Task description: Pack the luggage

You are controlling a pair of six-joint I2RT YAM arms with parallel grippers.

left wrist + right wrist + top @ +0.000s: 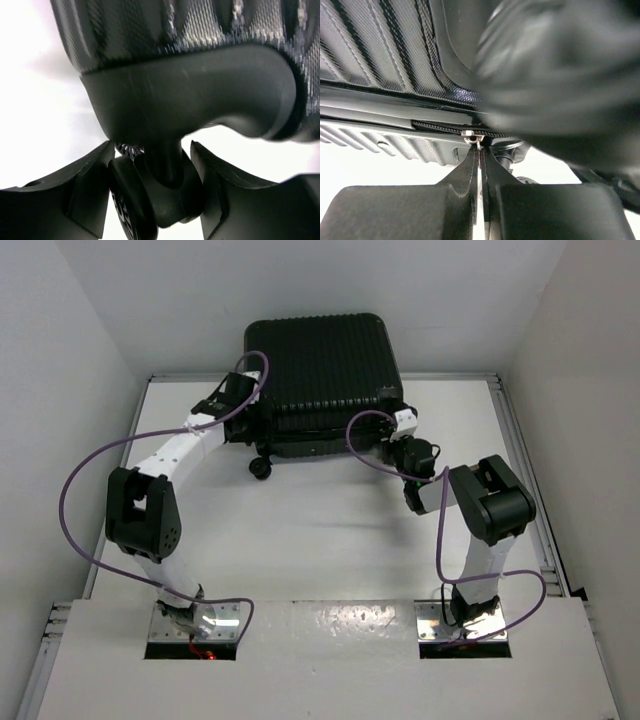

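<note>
The luggage (320, 370), a black ribbed hard-shell suitcase, lies closed and flat at the back of the table. My left gripper (256, 418) is at its front left corner. In the left wrist view the left gripper (152, 156) has its fingers around a small black caster wheel (150, 195) under the shell (175, 30). My right gripper (387, 432) is at the front right edge. In the right wrist view the right gripper (480, 150) is shut on the metal zipper pull (476, 136) on the seam of the shell (380, 45).
Another black wheel (261, 469) sticks out at the suitcase's front edge. The white table (320, 540) spreads between the arms. White walls stand on the left, right and behind. Purple cables loop off both arms.
</note>
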